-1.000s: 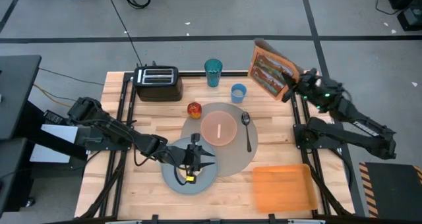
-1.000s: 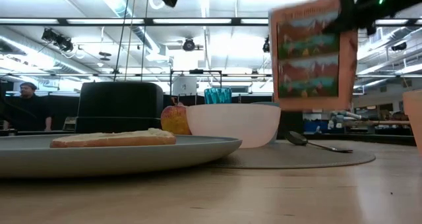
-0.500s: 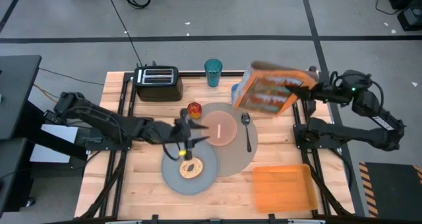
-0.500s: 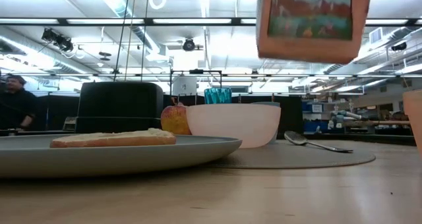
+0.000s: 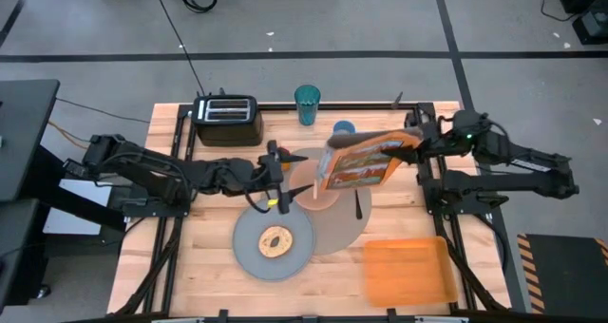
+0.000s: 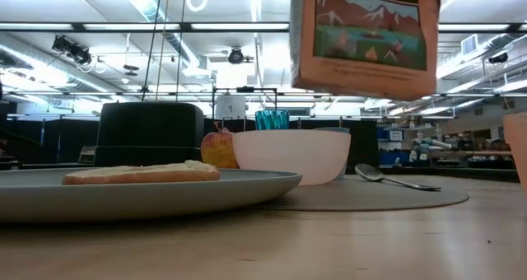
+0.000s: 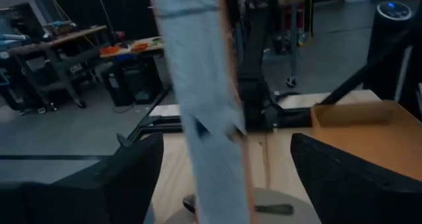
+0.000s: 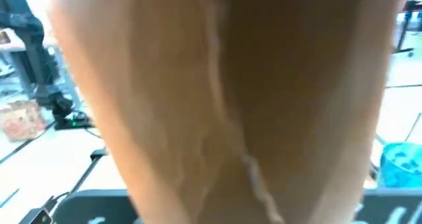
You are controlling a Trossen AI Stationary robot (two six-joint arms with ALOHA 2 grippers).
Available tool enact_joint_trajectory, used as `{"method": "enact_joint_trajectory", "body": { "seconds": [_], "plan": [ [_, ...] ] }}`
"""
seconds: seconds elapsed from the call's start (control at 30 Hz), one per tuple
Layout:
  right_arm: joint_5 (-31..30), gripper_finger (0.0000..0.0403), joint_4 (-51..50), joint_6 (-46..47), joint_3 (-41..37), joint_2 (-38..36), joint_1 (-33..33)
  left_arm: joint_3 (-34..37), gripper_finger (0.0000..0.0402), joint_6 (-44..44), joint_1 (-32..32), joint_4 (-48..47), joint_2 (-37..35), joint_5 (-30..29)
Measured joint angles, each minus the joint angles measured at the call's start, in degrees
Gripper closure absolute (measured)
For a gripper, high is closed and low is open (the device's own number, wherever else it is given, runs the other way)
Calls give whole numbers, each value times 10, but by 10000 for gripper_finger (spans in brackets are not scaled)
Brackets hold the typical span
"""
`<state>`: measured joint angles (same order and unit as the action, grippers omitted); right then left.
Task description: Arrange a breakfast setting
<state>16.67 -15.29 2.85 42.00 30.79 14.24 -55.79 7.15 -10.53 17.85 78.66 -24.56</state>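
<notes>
The orange cereal box [image 5: 361,161] hangs tilted over the pink bowl [image 6: 292,155], with my right gripper [image 5: 416,142] shut on it. The bowl stands on the tan mat [image 5: 332,230], with the spoon [image 6: 395,179] beside it. A toast ring [image 5: 275,239] lies on the grey-blue plate [image 5: 249,256], which overlaps the mat's near left edge. The apple [image 6: 218,148] stands behind the plate. My left gripper [image 5: 283,180] hovers open, left of the bowl, its fingers [image 7: 125,178] wide apart and empty. The light-blue cup [image 5: 342,127] peeks out behind the box. My right gripper holds the cereal box by its end toward the table's right [image 5: 408,142], coming at it roughly level from the right. The box is lifted clear and tilted, its printed face [image 6: 362,37] high above the bowl. The box itself fills the wrist view and hides the fingers.
A black toaster [image 5: 228,119] and a teal cup [image 5: 306,104] stand at the far edge. A flat orange tray [image 5: 407,271] lies at the near right. Bare wood shows at the near left and between the toaster and the plate.
My right gripper has carried the cereal box from the far right corner toward the left and near side, to above the bowl, tipping it on the way. My left gripper has drawn back from the plate toward the far edge, and the toast ring stays on the plate.
</notes>
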Motion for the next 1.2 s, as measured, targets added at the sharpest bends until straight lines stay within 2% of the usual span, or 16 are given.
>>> {"method": "enact_joint_trajectory", "body": {
  "seconds": [0.1, 0.27, 0.43, 0.53, 0.63, 0.7, 1.0, 1.1, 1.2],
  "plan": [
    [-9, 390, 25, -12, -12, 19, -21, 0, 58, 0, 16, 23, 18, 9],
    [-47, 391, 33, -31, -13, 52, -52, 0, 58, -5, 37, 80, 45, 103],
    [-49, 391, 50, -39, -13, 77, -87, 0, 58, -8, 53, 158, 74, 111],
    [-62, 390, 60, -39, -13, 88, -104, 0, 69, -28, 62, 171, 77, 114],
    [-97, 390, 65, -42, -13, 94, -117, 0, 106, -33, 63, 178, 77, 115],
    [-117, 390, 71, -50, -13, 98, -123, 0, 145, -34, 63, 183, 77, 115],
    [-128, 387, 94, -61, -13, 109, -127, 1, 376, -35, 61, 198, 77, 112],
    [-132, 375, 95, -61, -13, 109, -127, 1, 388, -34, 61, 202, 77, 112],
    [-133, 345, 95, -68, -13, 104, -127, 1, 388, -34, 61, 202, 75, 112]
  ]
}}
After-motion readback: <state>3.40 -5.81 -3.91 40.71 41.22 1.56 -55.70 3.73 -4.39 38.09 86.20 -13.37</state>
